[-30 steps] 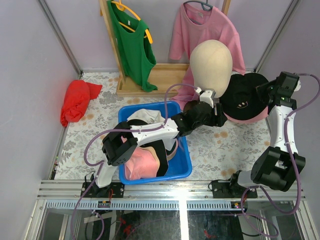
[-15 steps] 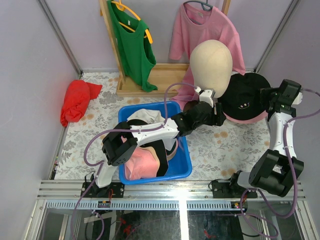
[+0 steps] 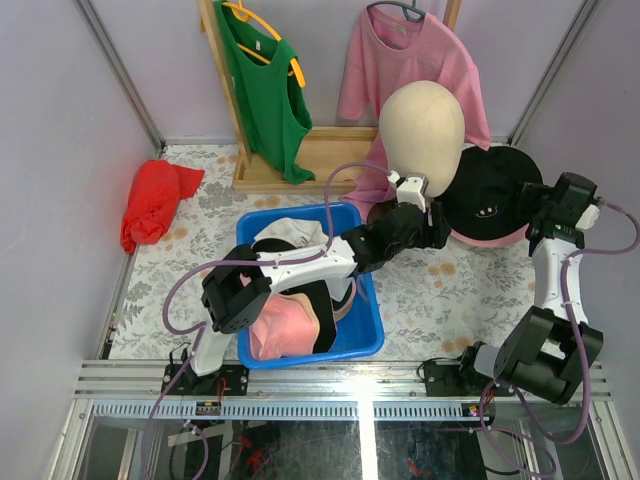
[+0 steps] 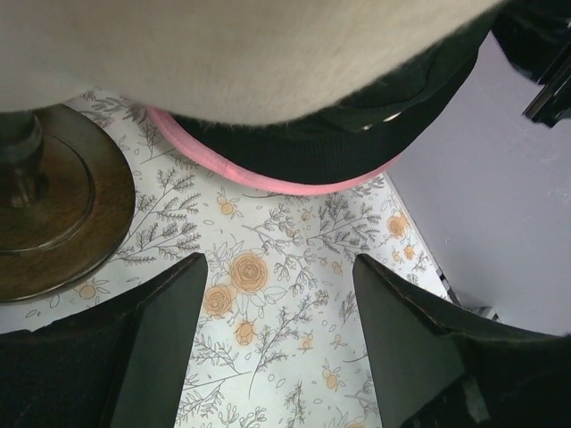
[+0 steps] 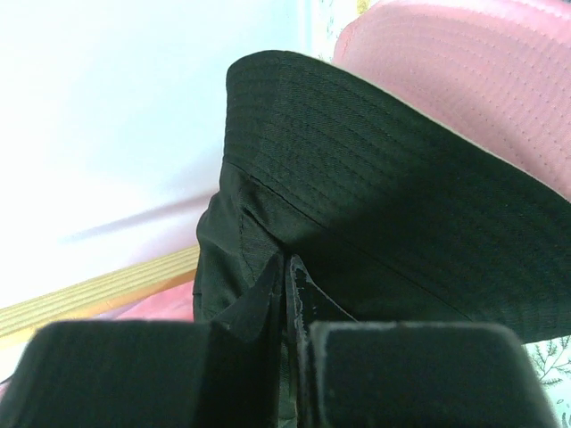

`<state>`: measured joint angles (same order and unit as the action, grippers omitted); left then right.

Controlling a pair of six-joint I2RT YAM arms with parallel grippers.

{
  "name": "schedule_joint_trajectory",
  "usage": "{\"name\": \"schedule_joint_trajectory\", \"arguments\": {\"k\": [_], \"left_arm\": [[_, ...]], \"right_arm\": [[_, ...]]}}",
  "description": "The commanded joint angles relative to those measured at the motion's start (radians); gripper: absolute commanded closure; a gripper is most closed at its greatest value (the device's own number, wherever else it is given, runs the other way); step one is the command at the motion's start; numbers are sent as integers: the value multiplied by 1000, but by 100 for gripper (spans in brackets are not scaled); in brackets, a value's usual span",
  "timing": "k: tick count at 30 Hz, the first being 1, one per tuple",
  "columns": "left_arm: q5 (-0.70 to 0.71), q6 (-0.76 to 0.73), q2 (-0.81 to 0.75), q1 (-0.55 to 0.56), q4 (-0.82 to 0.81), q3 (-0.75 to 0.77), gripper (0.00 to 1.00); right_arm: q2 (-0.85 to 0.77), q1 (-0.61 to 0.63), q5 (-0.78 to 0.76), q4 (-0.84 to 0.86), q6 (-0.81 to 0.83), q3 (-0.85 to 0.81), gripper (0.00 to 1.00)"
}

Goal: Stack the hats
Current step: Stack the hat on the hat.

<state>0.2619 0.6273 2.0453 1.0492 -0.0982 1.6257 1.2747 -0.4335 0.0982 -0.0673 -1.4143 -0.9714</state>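
Floral-print bench (image 3: 440, 290) boxed in by lilac walls. At far right, black hat (image 3: 490, 195) lying on top of pink hat (image 3: 490, 241), both beside the cream mannequin head (image 3: 422, 125). Right tool (image 3: 540, 205) clamped shut on a fold at the black hat's edge, fabric pinched between the pads. Left tool (image 3: 432, 225) stretched out past the head's wooden base (image 4: 53, 223), jaws parted over bare floral cloth, gripping nothing. Nearer the arms, blue tub (image 3: 365, 335) holding more hats: salmon-pink hat (image 3: 280, 330) at the near end, white hat (image 3: 290, 232) at the far end. Red cloth bundle (image 3: 155, 200) lying far left.
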Motion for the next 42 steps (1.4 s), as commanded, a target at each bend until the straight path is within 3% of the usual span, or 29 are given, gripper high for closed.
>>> {"name": "schedule_joint_trajectory", "arguments": {"k": [1, 15, 42], "left_arm": [[74, -30, -59, 14, -40, 14, 34], [118, -46, -41, 31, -7, 28, 33], [120, -74, -11, 34, -9, 71, 33]], "right_arm": [[-15, -10, -64, -58, -38, 51, 100], [-58, -14, -80, -73, -63, 149, 100], [-16, -13, -49, -52, -79, -76, 100]]}}
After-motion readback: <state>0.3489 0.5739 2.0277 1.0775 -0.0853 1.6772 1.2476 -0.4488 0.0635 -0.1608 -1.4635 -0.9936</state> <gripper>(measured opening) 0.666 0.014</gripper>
